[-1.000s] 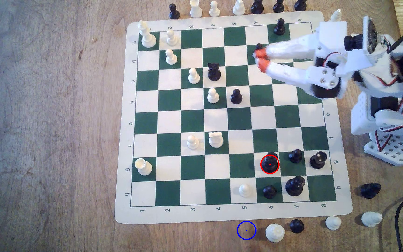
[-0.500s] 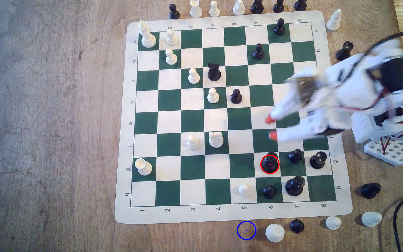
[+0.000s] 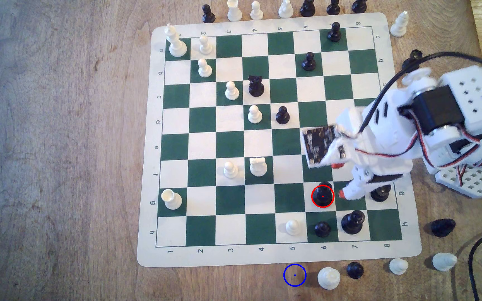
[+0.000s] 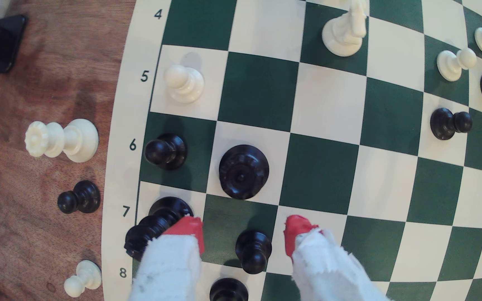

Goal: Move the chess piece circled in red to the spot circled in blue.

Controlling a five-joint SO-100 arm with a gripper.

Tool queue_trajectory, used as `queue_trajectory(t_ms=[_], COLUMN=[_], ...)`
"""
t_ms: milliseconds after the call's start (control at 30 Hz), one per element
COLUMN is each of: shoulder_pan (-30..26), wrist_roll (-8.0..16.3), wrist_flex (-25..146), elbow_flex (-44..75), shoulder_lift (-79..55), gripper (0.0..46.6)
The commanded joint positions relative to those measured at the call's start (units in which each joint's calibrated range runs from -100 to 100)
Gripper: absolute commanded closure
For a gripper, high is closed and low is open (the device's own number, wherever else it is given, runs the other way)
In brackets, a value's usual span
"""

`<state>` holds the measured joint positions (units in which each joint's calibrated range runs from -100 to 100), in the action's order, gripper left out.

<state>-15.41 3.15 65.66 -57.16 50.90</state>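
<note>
Broadly, we see the wooden table (image 3: pixel 60 144) carrying the green-and-white chessboard (image 3: pixel 274 254), with spare pieces standing on the bare wood around its edges. Over the board's corner at the exterior view's right hangs the gripper (image 4: pixel 244 231), its red-tipped fingers (image 4: pixel 297 230) spread apart and holding nothing, a black pawn (image 4: pixel 253 250) between them. Just beyond the tips stands the chess piece (image 3: pixel 322 196), upright on its white square. Off the board lies the spot (image 3: pixel 295 275), bare wood beside a white piece (image 3: pixel 328 277).
</note>
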Motion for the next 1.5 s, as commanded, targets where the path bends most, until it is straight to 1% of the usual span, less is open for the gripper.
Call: queue_trajectory(t_ms=[0,67,200,333,800,1200,1467], shoulder_pan=[-0.2,0.0,0.0,0.3,0.6,-0.4,-1.1], wrist_roll=[0.4,0.4,0.5,0.5,0.0,0.4,0.5], wrist_flex=[-0.2,-0.5,-1.4,-3.5,-8.8,-11.3,-10.7], elbow_flex=[3.9,4.0,3.9,3.9,4.7,6.7,7.0], shoulder_lift=[-0.6,-2.2,-3.9,-6.4,-12.5,-15.0,-15.2], gripper=[31.5,31.2,28.0,27.7,31.1,30.6,31.8])
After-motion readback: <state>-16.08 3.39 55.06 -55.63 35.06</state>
